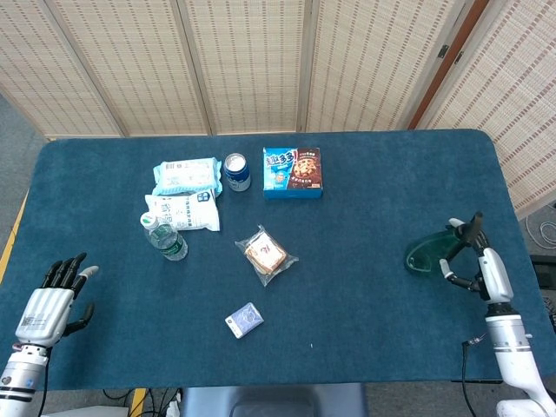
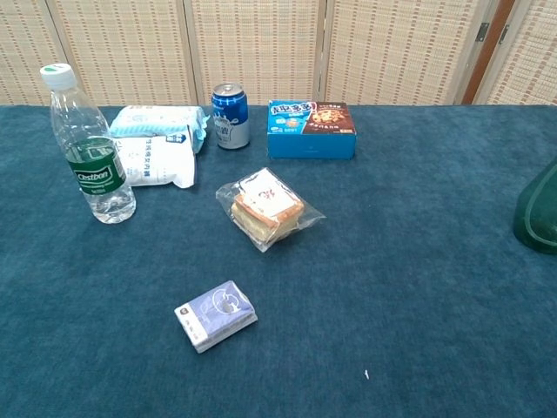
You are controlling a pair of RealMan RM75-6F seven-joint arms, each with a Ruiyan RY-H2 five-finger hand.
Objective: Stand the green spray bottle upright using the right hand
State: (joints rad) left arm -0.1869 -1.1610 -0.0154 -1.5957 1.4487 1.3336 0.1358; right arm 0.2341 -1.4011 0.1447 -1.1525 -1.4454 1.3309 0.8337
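Note:
The green spray bottle (image 1: 425, 254) is near the table's right edge, its wide base turned to the left and its pale spray head (image 1: 455, 228) to the right. My right hand (image 1: 476, 256) is against its upper end, with fingers and thumb wrapped around the neck. In the chest view only a green part of the bottle (image 2: 540, 213) shows at the right border, and the hand is out of frame. My left hand (image 1: 52, 300) hovers at the front left corner with its fingers spread and holds nothing.
On the blue table (image 1: 365, 330) are a water bottle (image 1: 163, 237), two white-and-teal packets (image 1: 184, 193), a blue can (image 1: 236, 171), a biscuit box (image 1: 293, 171), a wrapped sandwich (image 1: 265, 254) and a small card pack (image 1: 244, 320). The table edge lies right of my right hand.

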